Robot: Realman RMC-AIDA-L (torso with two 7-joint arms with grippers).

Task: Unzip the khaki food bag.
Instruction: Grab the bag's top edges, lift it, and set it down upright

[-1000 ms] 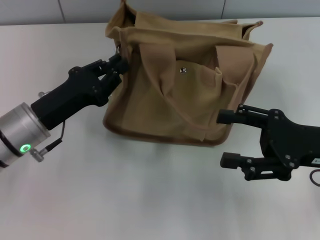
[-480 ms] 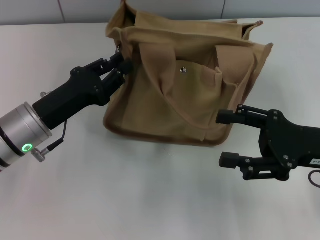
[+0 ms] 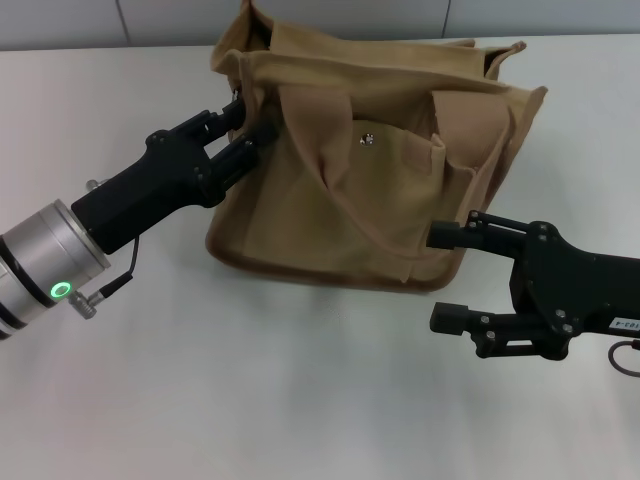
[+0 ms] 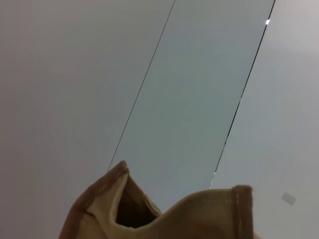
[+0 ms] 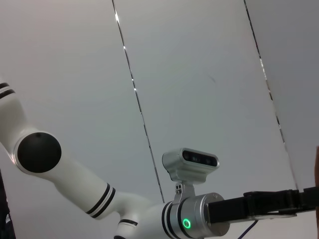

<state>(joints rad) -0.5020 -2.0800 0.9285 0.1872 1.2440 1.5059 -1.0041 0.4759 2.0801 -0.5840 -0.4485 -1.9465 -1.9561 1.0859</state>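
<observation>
The khaki food bag (image 3: 380, 160) stands upright at the back middle of the white table (image 3: 300, 400), handles folded over its front pocket. Its top corner with brown trim (image 4: 119, 204) shows in the left wrist view. My left gripper (image 3: 252, 122) is open at the bag's upper left end, one finger above and one below the corner fabric. My right gripper (image 3: 447, 277) is open in front of the bag's lower right corner, its upper finger (image 3: 450, 235) at the bottom edge, nothing between the fingers. The zipper is hidden from me.
A grey panelled wall (image 3: 330, 18) runs behind the table. The right wrist view shows my left arm (image 5: 199, 219) with its green light and wrist camera against that wall. Bare table lies in front of the bag.
My left gripper has pushed forward and right onto the bag's upper left corner. The right gripper has slid slightly left along the bag's lower front edge.
</observation>
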